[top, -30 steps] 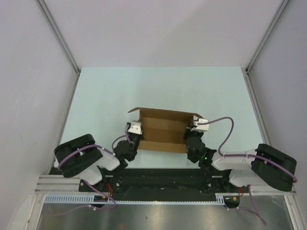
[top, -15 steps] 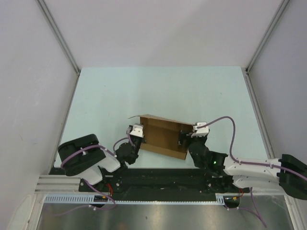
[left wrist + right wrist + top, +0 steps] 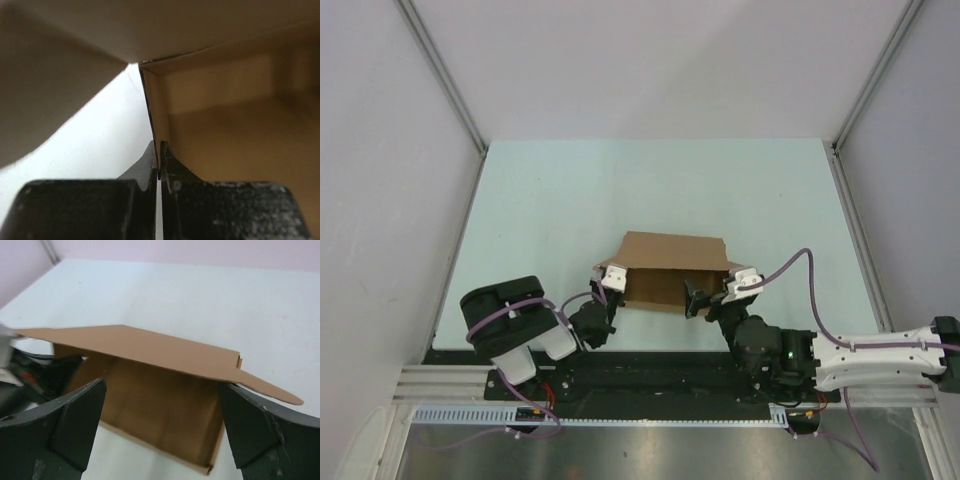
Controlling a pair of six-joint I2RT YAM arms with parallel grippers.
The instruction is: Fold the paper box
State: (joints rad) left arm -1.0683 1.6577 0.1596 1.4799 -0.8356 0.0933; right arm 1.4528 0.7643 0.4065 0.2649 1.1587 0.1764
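The paper box point(image 3: 675, 262) is a brown cardboard carton near the table's front middle, its big top flap leaning over the open tray. In the left wrist view my left gripper point(image 3: 159, 156) is shut on the thin edge of the box's left side wall point(image 3: 156, 115), with the tray's inside point(image 3: 235, 125) to the right. From above, the left gripper point(image 3: 612, 283) sits at the box's left near corner. My right gripper point(image 3: 706, 299) stands open just off the right near corner. Its fingers point(image 3: 75, 422) straddle the view of the box point(image 3: 150, 347) without touching it.
The pale green table point(image 3: 570, 190) is walled by white panels at the back and both sides, with metal posts in the corners. The black base rail point(image 3: 650, 372) runs along the near edge, both arms folded low over it.
My right gripper has opened, let go of the box's right side and drawn back toward the near edge. The top flap has swung down over the tray. The left gripper kept its grip.
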